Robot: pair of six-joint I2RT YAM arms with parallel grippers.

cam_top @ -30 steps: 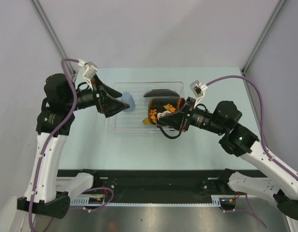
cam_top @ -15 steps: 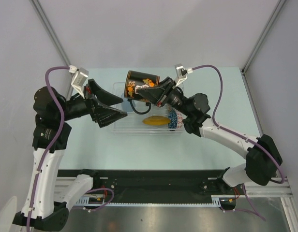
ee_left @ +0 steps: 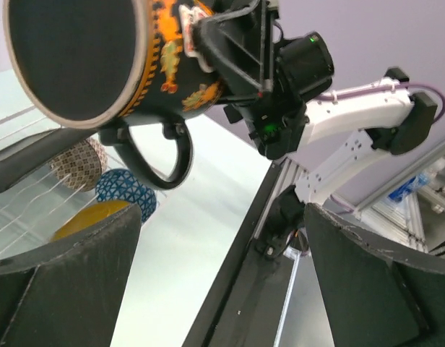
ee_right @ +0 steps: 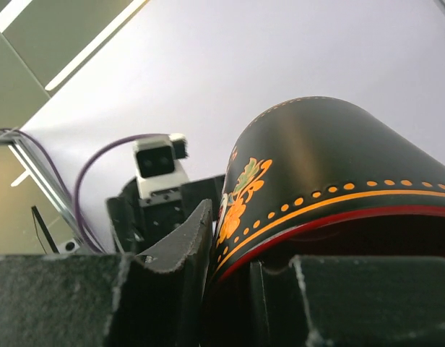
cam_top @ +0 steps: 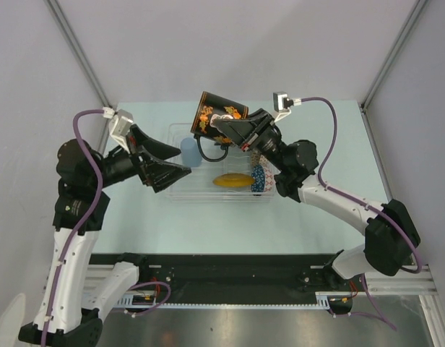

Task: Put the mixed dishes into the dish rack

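The black mug (cam_top: 217, 116) with orange flowers hangs tilted in the air over the back of the clear dish rack (cam_top: 201, 192). My right gripper (cam_top: 235, 130) is shut on the mug's rim, one finger (ee_right: 180, 246) outside and one inside against the red lining; the mug (ee_right: 331, 166) shows large on the right of the right wrist view. The rack holds a light-blue cup (cam_top: 188, 153), a yellow saucer (cam_top: 233, 181), a blue bowl (cam_top: 260, 181) and a beige bowl (ee_left: 78, 163). My left gripper (cam_top: 185, 160) is open with nothing in it, at the rack's left end beside the cup. In the left wrist view the mug (ee_left: 100, 58) hangs above the open left gripper (ee_left: 222, 282).
A dark flat edge (ee_left: 24, 163) lies in the rack at the far left of the left wrist view. The rack's clear walls stand above the pale table (cam_top: 316, 210). The black rail (cam_top: 230, 267) runs along the near edge.
My right arm has swung the mug up from low over the rack to high above its back edge. The left gripper has hardly moved.
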